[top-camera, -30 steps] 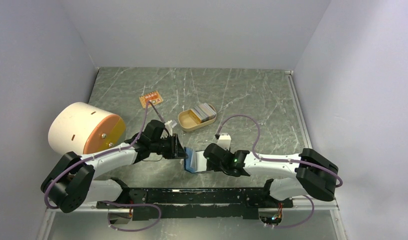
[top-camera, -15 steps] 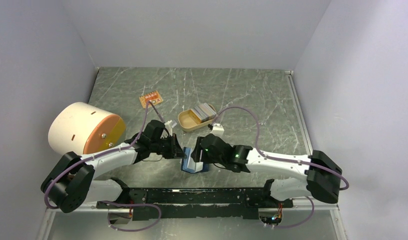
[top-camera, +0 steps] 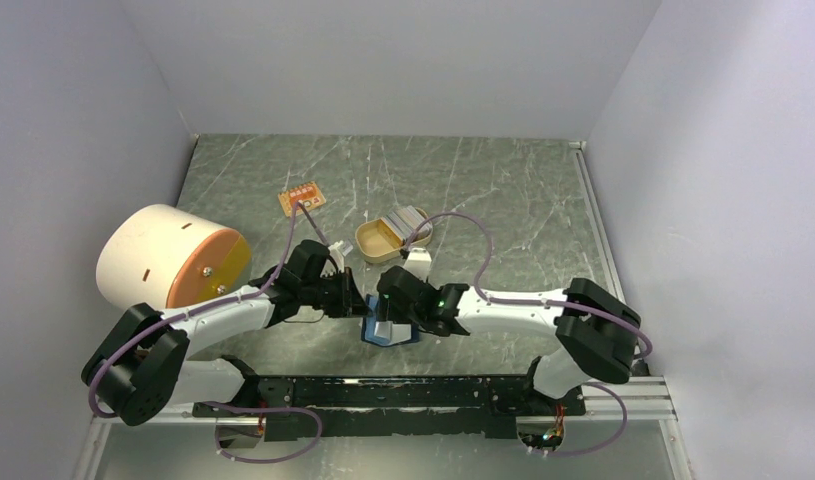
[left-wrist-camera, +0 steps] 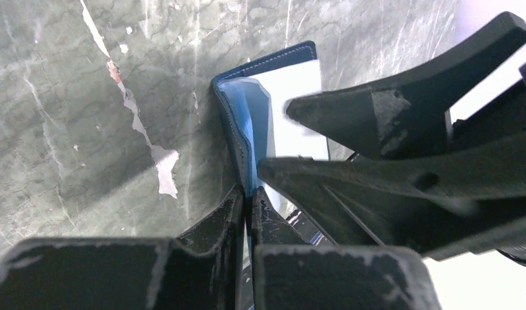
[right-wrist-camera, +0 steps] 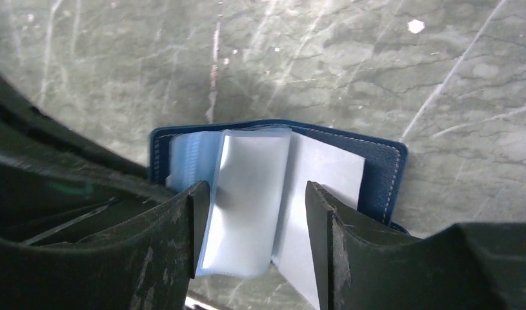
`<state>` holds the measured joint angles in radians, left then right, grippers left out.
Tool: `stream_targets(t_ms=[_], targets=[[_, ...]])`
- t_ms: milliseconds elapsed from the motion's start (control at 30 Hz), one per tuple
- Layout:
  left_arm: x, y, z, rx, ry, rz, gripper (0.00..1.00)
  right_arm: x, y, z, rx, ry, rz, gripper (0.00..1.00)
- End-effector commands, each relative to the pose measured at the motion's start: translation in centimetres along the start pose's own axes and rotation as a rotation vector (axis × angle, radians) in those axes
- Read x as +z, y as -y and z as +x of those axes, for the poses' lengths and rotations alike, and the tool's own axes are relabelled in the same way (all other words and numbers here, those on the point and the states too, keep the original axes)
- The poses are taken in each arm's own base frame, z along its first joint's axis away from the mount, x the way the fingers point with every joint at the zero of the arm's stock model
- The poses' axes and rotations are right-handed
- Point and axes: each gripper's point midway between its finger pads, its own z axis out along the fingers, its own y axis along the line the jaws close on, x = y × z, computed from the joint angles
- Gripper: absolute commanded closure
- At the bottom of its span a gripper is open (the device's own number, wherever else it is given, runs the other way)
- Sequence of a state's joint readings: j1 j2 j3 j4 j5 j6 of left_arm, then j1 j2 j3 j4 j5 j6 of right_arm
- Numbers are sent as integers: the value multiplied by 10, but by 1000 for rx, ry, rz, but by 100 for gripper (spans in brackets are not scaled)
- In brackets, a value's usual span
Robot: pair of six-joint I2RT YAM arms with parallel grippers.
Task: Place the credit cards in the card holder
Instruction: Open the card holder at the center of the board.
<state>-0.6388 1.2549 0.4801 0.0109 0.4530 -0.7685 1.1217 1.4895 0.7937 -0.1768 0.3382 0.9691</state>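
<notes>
Right pincer (right-wrist-camera: 255, 197) advanced, agape over card holder (right-wrist-camera: 328, 174) — only wrist view shows left pincer (left-wrist-camera: 248, 195) clamping it.

The left hand (top-camera: 359, 304) and right hand (top-camera: 385, 314) meet at the blue card holder (top-camera: 395, 338), on the tabletop's (top-camera: 503, 190) near middle. Beyond it the credit cards (top-camera: 411, 219) stand in a tan tray (top-camera: 371, 243). An orange board (top-camera: 301, 198) lies farther left, and a large cylinder (top-camera: 168, 255) sits at the left edge.

From above, the left gripper (top-camera: 362, 306) and right gripper (top-camera: 387, 320) are covering part of the wallet (top-camera: 373, 335), leaving blue cover and white sleeves showing. In the left wrist view the right gripper is hiding part of the wallet's right half. The cards (top-camera: 409, 218) in the tray (top-camera: 373, 243) are showing too small to count.
</notes>
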Motion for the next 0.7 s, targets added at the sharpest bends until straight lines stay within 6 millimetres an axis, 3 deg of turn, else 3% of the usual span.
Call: stream_targets(t_ms=[0,400,500,667], targets=[[-3,18,-8,35,21,60,91,9,14,1,9,8,68,41],[-5,10,-11,31,45,11,91,-3,74,10,-56,7,251,44],[-5,10,-12,30,51,10,90,-4,80,14,-60,-2,259,45],[-2,7,-10,24,43,3,78,-4,82,19,-56,-7,230,45]])
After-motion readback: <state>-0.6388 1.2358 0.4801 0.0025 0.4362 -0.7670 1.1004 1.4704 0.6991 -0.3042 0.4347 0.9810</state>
